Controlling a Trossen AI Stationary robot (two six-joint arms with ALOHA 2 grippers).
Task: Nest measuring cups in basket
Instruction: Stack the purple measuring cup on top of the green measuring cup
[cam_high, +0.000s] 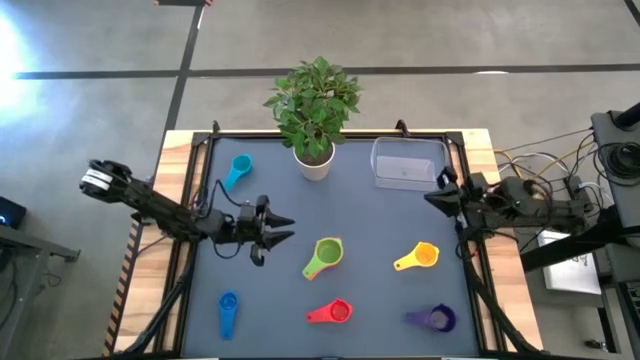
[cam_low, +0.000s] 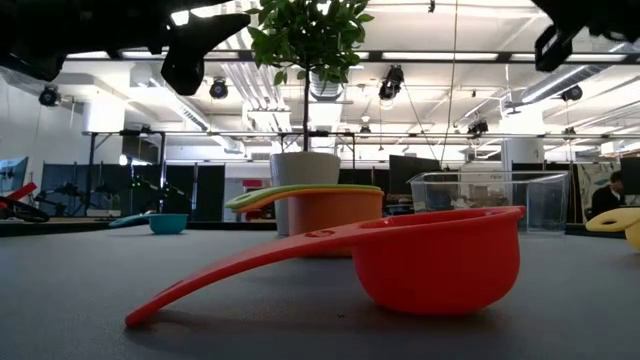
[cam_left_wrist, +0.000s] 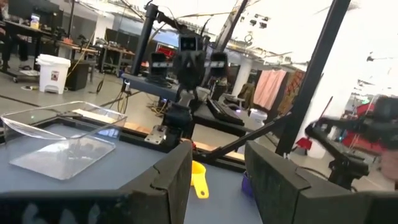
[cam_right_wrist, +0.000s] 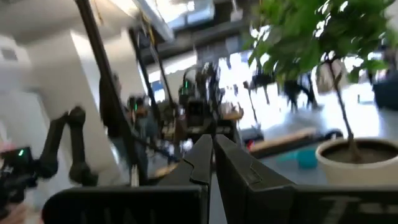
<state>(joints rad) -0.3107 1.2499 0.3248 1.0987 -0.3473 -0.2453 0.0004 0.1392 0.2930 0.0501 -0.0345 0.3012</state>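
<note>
**Cups scattered, basket bare, both arms aloft**

Overhead, the high view lays out the whole table: the clear basket (cam_high: 408, 163) sits at the far edge, just right of the white plant pot (cam_high: 314, 163), with nothing in it. Six cup positions show from above. The light blue cup (cam_high: 238, 170) lies far left of the pot, the dark blue cup (cam_high: 228, 311) near the front left, the red cup (cam_high: 333, 313) at the front centre, the purple cup (cam_high: 435, 319) at the front right, the yellow cup (cam_high: 419, 257) right of centre, and the green cup (cam_high: 325, 256) in the middle.

The low view adds what the overhead one hides: under the green cup sits an orange cup (cam_low: 335, 215), the two already stacked. From table height the red cup fills the foreground, and the basket's walls stand behind it.

The left gripper (cam_high: 283, 229) hangs above the mat left of the green cup, its arm reaching in high from the left side. Its wrist camera shows the fingers (cam_left_wrist: 169, 180) spread well apart, gripping nothing.

The right gripper (cam_high: 432, 192) hovers by the basket's near right corner, its arm stretched in from the right edge. Its own camera shows the fingers (cam_right_wrist: 198, 158) pressed together, nothing between them.
</note>
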